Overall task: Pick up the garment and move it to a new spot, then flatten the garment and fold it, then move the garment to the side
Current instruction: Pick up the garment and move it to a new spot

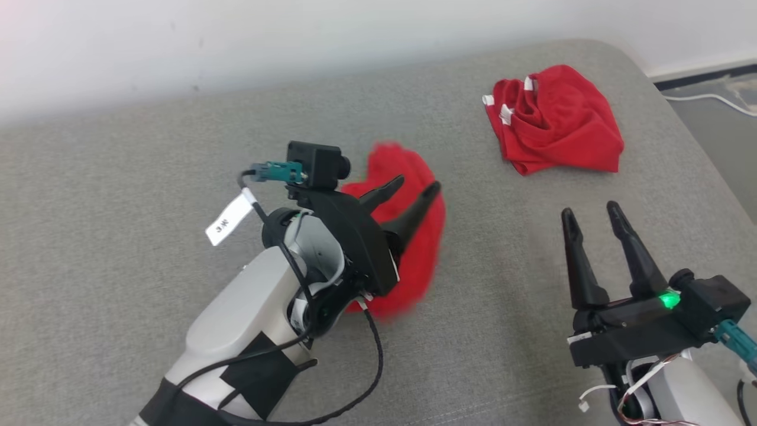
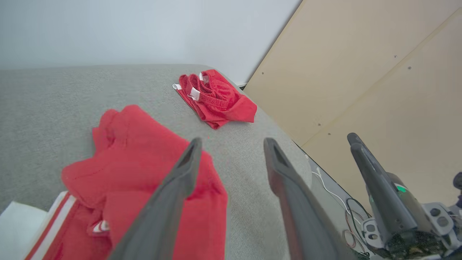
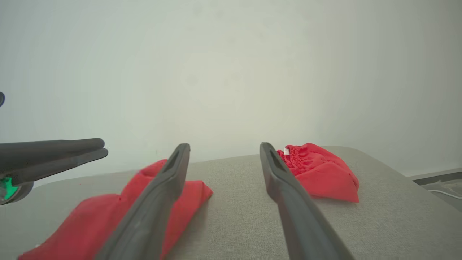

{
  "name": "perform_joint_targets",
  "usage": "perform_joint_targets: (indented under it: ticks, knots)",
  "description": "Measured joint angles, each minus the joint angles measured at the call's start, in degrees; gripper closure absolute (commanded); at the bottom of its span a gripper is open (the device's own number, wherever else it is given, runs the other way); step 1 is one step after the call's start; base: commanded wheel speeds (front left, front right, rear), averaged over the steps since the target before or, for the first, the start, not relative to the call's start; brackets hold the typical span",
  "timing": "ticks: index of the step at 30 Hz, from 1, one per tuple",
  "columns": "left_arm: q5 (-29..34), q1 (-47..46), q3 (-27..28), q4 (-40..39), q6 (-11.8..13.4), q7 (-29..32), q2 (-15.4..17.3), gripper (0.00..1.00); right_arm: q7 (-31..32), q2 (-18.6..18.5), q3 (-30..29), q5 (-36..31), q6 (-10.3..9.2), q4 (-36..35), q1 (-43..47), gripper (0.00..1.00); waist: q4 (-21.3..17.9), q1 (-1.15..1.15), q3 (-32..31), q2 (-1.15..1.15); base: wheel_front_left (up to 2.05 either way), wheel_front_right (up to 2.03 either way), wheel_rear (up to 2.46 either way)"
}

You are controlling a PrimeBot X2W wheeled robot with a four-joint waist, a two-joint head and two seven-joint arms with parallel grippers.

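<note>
Tag (image 1: pixel 227 220), white paper, hangs on the left wrist cable; it has dark print too small to read. No brand is legible anywhere. Green light (image 1: pixel 669 299) glows on the right pincer's base.

Garment (image 1: pixel 420 260) is red cloth, crumpled in a loose heap near the middle of the grey padded surface (image 1: pixel 118 207). It is blurred in the head view. The left wrist view shows the garment (image 2: pixel 137 151) with white stripes along one edge and a white part at its near end. The right wrist view shows it (image 3: pixel 83 216) as a low, rumpled mound.

Left pincer (image 1: pixel 420 181) is over the garment, fingers apart and nothing clamped between them. In its own view (image 2: pixel 232 141) one finger crosses the cloth and the other is over bare grey; contact cannot be told.

Right pincer (image 1: pixel 591 208) is toward the near right edge, fingers apart and empty, well apart from the garment; so too in its own view (image 3: pixel 224 145).

Second red garment (image 1: pixel 562 124) lies bunched near the far right corner, with small white tabs at its elastic edge.
</note>
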Motion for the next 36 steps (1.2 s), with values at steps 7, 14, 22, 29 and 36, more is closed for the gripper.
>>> perform_joint_targets:
  ticks: [7,14,22,29,36]
  knots:
    - [0.98,-0.54,-0.87,2.19,-0.94,-4.33,0.92,0.00,0.00,-0.47,-2.54,-0.11,-0.10,0.25,1.13,0.00,-0.14,0.00,0.78,0.00,0.00,0.00,0.00]
    - [3.60,-0.32,-1.44,2.30,-1.38,-8.13,4.41,0.00,0.00,-0.56,-2.80,-0.19,-0.08,0.29,1.79,0.00,2.24,0.00,-0.40,0.00,0.00,0.00,0.00]
    - [6.43,6.29,-2.59,-1.04,-1.42,-13.08,10.49,0.00,0.00,-0.65,-3.05,-0.38,0.29,-0.01,3.49,0.00,4.75,0.00,-1.67,0.00,0.00,0.00,0.00]
    - [8.34,14.35,-2.09,-5.53,-1.27,-20.37,14.04,0.00,0.00,-0.16,-2.86,-0.41,0.44,-0.08,4.34,0.00,5.54,0.00,-2.29,0.01,0.00,0.00,0.00]
    - [11.04,21.29,-0.45,-8.92,2.32,-25.01,17.03,0.00,0.00,-0.09,-3.09,-0.41,0.49,0.13,5.87,0.00,6.47,0.00,-3.20,0.01,0.00,0.00,0.00]
